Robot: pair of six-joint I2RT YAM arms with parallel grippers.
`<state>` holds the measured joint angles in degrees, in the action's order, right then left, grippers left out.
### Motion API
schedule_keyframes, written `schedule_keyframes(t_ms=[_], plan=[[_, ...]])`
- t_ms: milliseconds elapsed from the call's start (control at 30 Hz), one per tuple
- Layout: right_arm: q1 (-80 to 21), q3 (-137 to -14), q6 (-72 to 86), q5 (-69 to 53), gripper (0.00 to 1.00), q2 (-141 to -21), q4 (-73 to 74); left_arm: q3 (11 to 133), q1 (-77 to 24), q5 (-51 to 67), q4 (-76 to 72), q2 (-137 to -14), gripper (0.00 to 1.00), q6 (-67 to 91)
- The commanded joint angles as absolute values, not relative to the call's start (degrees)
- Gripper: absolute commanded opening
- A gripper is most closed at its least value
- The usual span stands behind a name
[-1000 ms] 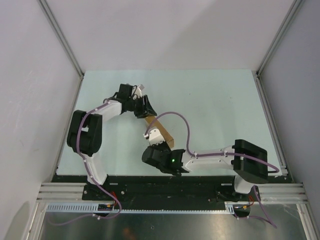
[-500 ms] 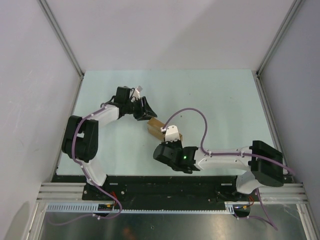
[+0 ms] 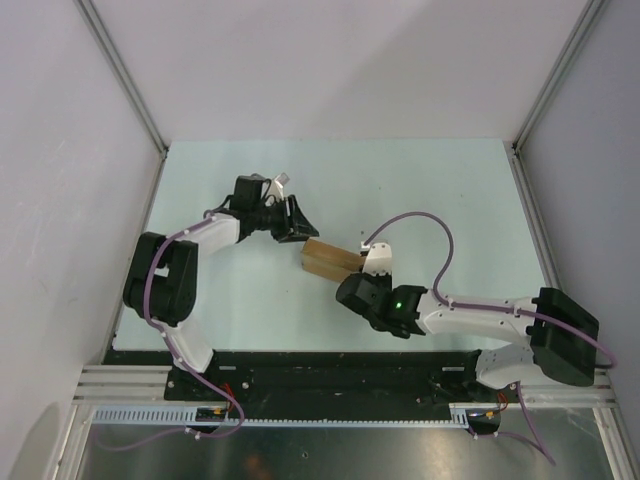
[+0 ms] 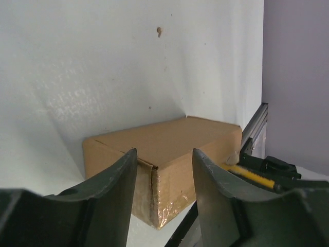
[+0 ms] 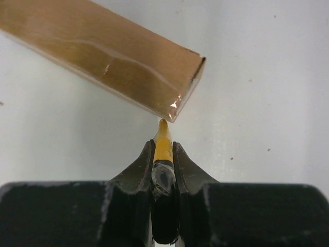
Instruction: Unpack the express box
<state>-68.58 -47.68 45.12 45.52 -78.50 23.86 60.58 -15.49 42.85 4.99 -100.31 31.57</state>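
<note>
Now right arm has swung out from over express box to its right end. Box, half hidden a second ago, lies mostly exposed, flat on desk, lid shut. Right pincer clamped tight on utility knife, tip at box's right-end corner, by taped edge. Left pincer half open, empty, just off box's left corner; contact unclear. Meaning, likely: knife lined up for tape cut, left set to brace. Unpacking itself not begun.

The pale table carries the express box (brown cardboard).
</note>
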Motion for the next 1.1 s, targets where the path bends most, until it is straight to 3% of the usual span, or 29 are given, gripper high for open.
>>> schedule_keyframes(t_ms=[0, 200, 500, 733, 900, 1067], plan=[[-64.35, -45.79, 45.53, 45.09, 0.00, -75.50, 20.66, 59.94, -16.61, 45.18, 2.72, -97.65, 0.52, 31.12], [-57.67, -43.33, 40.88, 40.88, 0.00, -74.09, 13.46, 61.17, -16.87, 44.47, 2.72, -95.01, 0.58, 28.31], [-45.89, -42.54, 30.59, 26.03, 0.00, -71.20, 8.26, 68.99, -18.89, 45.18, 2.72, -92.90, 0.76, 20.75], [-43.95, -39.38, 36.03, 27.32, 0.00, -59.96, 20.38, 69.44, -27.50, 32.98, 4.04, -90.27, 1.00, 11.71], [-38.51, -39.02, 36.65, 28.22, 0.00, -52.74, 23.73, 71.36, -31.98, 28.40, 6.94, -93.77, 1.00, 4.16], [-33.23, -38.50, 36.39, 23.66, 0.00, -51.15, 21.98, 81.63, -37.61, 18.38, 20.98, -99.74, 1.00, -12.98]])
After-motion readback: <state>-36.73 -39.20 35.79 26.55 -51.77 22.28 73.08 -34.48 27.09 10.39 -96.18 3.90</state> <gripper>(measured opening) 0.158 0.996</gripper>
